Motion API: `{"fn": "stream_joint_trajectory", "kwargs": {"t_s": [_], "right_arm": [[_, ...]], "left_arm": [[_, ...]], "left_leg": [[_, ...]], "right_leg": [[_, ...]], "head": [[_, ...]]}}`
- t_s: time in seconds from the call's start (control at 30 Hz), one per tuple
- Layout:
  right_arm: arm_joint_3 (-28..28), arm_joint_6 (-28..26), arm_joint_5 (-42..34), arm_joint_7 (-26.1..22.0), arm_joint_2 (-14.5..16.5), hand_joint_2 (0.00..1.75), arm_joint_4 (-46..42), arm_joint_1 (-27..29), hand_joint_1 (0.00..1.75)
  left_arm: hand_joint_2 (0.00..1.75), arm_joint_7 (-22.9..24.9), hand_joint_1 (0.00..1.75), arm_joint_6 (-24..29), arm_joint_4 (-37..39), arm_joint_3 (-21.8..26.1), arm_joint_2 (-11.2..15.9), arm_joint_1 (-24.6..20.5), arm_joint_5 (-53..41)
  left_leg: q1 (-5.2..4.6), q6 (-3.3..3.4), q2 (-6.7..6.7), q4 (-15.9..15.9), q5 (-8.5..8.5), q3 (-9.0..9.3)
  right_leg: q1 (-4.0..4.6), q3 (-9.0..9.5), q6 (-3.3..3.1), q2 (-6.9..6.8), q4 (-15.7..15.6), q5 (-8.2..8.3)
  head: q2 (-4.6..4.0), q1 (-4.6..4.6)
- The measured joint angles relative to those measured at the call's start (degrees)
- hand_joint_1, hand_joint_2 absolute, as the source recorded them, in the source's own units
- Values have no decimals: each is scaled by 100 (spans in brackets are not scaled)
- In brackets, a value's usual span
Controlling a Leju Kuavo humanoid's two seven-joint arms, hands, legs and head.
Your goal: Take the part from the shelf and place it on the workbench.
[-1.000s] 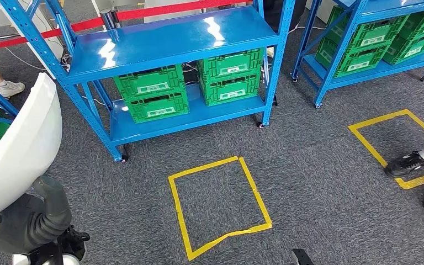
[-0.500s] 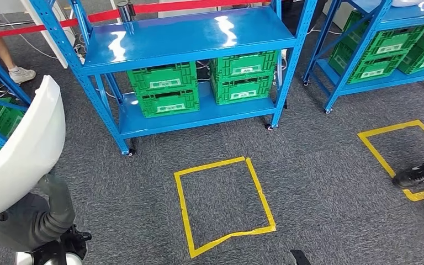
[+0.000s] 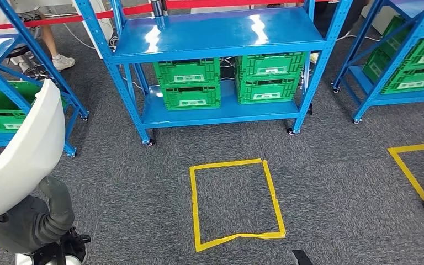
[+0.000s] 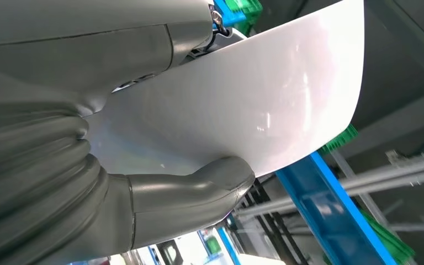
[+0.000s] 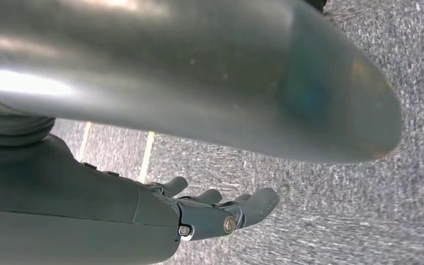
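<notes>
— Since the part (image 3: 25,149) is a broad, curved white shell, how is it being carried?

— It is gripped at one edge by the left hand (image 4: 160,165); in the left wrist view the thick grey thumb is pressed against the glossy face, and the darker fingers are hidden behind the shell. The part is held upright at the near left, up off the carpet, probably so that its long edge is kept from dragging on the floor (image 3: 331,182).

— Where is it in relation to the shelves?

— It is held apart from them. The blue shelf (image 3: 221,33) stands at the far centre, with green crates (image 3: 190,85) stacked on its lower board. Another blue rack with a green crate (image 3: 3,110) is seen at the far left, just beyond the part.

— And the right hand?

— The right hand (image 5: 215,212) hangs beside the body over the grey carpet; nothing is held in it, and its fingers are stretched out, loosely apart.

— How far along is the task judged to be?

— The part appears to be off the shelf already. No table is seen, so carrying it there is judged to be what remains. A yellow taped square (image 3: 234,204) is marked on the floor in front, perhaps as a standing spot.
</notes>
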Motion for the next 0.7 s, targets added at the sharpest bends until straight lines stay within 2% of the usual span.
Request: {"fn": "stream_joint_trajectory", "kwargs": {"t_s": [0.07,0.1,0.13,0.2,0.23,0.27,0.33,0.37,0.4,0.43,0.47,0.5,0.57,0.6,0.63,0.7], "right_arm": [[0,1,-2,-3,4,0,0,-7,0],[0,2,-3,-4,7,0,0,-11,0],[0,2,-4,-4,9,0,0,-15,0],[1,2,-4,-4,12,0,0,-33,0],[1,2,-5,-5,14,0,0,-40,0],[1,4,-7,-5,15,0,0,-46,0],[1,6,-14,-2,14,0,1,-36,0],[0,5,-16,1,11,0,1,-24,0],[0,2,-17,3,9,0,1,-10,0],[-1,0,-17,3,7,0,0,0,0],[-2,-1,-17,2,7,0,0,6,0],[-2,-1,-17,0,6,0,0,7,0],[0,0,-16,-4,5,0,1,2,0],[0,1,-15,-5,6,0,1,0,0],[0,1,-15,-3,7,0,1,-2,0],[-1,2,-14,-3,13,0,0,-6,0]], "left_arm": [[175,0,175,0,0,0,-1,-23,-1],[175,-1,175,0,0,0,-2,-33,-2],[175,-1,175,0,0,0,-2,-40,-2],[175,-1,175,0,-2,0,-3,-40,-3],[175,-1,175,1,-3,0,-6,-44,-4],[175,-1,175,1,-4,0,-12,-56,-5],[175,-2,175,2,4,0,-31,-78,-14],[175,-1,175,2,14,0,-40,-82,-21],[175,-2,175,2,27,-1,-46,-80,-32],[175,-2,175,2,39,-1,-50,-77,-41],[175,-2,175,2,48,-1,-52,-77,-50],[175,-2,175,2,52,-1,-55,-78,-59],[175,-2,175,2,54,0,-63,-79,-78],[175,-2,175,2,52,-1,-69,-80,-89],[175,-2,175,2,52,-1,-73,-81,-98],[175,-1,175,2,50,-2,-77,-77,-109]], "left_leg": [[-77,94,195,-697,162,450],[-113,124,254,-885,194,557],[-139,139,260,-949,195,579],[-130,176,137,-1018,254,584],[-110,205,80,-1072,289,604],[-89,238,26,-1126,326,621],[-75,285,-87,-1172,375,618],[-78,295,-153,-1166,385,596],[-81,297,-230,-1152,391,575],[-83,295,-310,-1132,396,555],[-80,288,-391,-1108,399,539],[-77,275,-472,-1078,399,524],[-79,220,-622,-1014,394,480],[-85,184,-686,-994,396,453],[-89,144,-742,-992,406,430],[-86,74,-830,-1015,443,383]], "right_leg": [[21,29,28,-113,-4,-5],[23,43,56,-162,-11,-2],[23,59,89,-209,-28,5],[15,94,162,-266,-70,12],[9,93,195,-173,-42,-25],[2,44,224,-23,80,-115],[-8,-240,261,320,675,-435],[-5,-427,270,391,1042,-586],[0,-573,278,418,1316,-659],[2,-632,281,428,1404,-623],[-1,-582,281,440,1274,-484],[-11,-423,280,492,936,-272],[-33,-93,263,710,238,-17],[-36,0,240,784,33,26],[-28,19,208,804,-24,7],[-24,23,126,665,-47,48]], "head": [[0,4],[0,7],[0,9],[0,10],[0,12],[0,17],[0,26],[0,30],[0,31],[0,32],[0,32],[0,33],[0,33],[0,36],[0,37],[0,41]]}}
